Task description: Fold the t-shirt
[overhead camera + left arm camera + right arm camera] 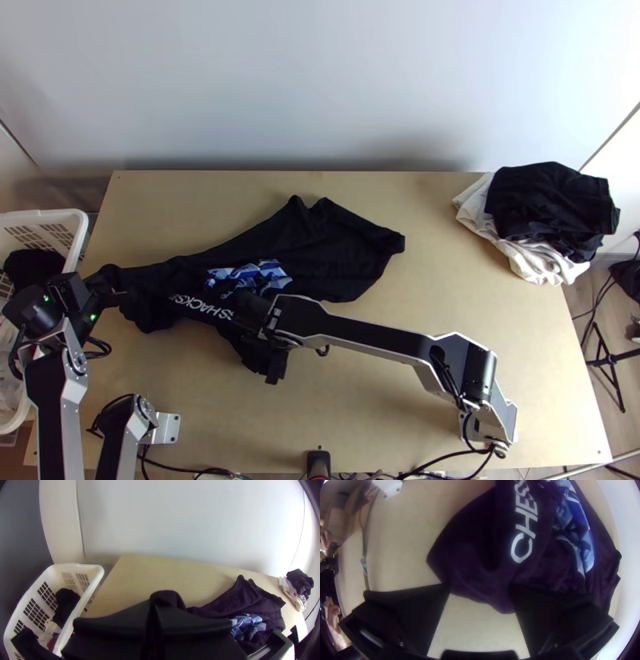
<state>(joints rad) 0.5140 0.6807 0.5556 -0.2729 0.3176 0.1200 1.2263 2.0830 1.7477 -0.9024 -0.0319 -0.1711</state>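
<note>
T-shirt (pixel 340 244), black with a blue print, lies rumpled across the tabletop (pixel 448 292), one end pinched in the jaws of my left gripper (pixel 110 294), while my right gripper's (pixel 254 330) jaws stand wide at its near edge, between piled clothes (pixel 552 200) and a white basket (pixel 78 232).

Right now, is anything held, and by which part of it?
The left gripper holds the t-shirt by its bunched end nearest the white basket. The right gripper is open above the t-shirt, holding nothing.
</note>
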